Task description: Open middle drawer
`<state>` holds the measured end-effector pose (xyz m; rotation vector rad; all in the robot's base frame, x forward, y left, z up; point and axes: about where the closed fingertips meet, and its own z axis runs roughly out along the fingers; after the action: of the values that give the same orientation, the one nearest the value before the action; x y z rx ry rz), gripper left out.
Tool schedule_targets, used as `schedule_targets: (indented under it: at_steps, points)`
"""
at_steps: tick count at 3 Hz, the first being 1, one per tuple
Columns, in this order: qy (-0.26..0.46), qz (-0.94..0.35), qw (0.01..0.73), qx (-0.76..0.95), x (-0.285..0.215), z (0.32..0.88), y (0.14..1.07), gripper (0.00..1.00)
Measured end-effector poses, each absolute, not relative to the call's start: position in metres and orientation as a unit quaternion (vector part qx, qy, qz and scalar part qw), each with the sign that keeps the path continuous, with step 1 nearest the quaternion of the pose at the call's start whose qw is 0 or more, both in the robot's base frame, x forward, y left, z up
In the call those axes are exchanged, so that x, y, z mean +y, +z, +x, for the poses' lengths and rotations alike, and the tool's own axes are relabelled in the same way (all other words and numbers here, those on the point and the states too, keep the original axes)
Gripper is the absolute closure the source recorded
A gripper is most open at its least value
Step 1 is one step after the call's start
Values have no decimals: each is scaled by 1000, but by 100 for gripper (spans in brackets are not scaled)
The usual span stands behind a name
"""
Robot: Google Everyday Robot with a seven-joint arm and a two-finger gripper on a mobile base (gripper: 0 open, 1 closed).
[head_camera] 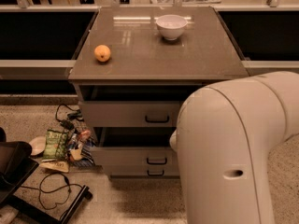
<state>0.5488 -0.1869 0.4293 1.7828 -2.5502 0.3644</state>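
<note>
The grey cabinet (159, 50) has three drawers. The middle drawer (126, 157) has a wide flat front with a small black handle (157, 161). It stands pulled out a little, with a dark gap above its front. The top drawer (121, 114) also stands slightly out, and the lowest drawer (131, 172) sits just below the middle one. My white arm (233, 153) fills the lower right and covers the right ends of the drawers. My gripper is hidden behind the arm, so it does not show.
An orange (102, 53) and a white bowl (171, 26) sit on the cabinet top. Snack bags (58, 143), a white dish (36, 145) and cables (53, 188) lie on the floor at the left. A black stand (14, 171) is at the lower left.
</note>
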Motion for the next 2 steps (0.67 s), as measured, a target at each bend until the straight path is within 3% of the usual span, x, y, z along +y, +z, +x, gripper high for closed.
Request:
schedule_targets:
  at_steps: [2]
  points:
    - [99,521,3,-848,-193,477,482,96]
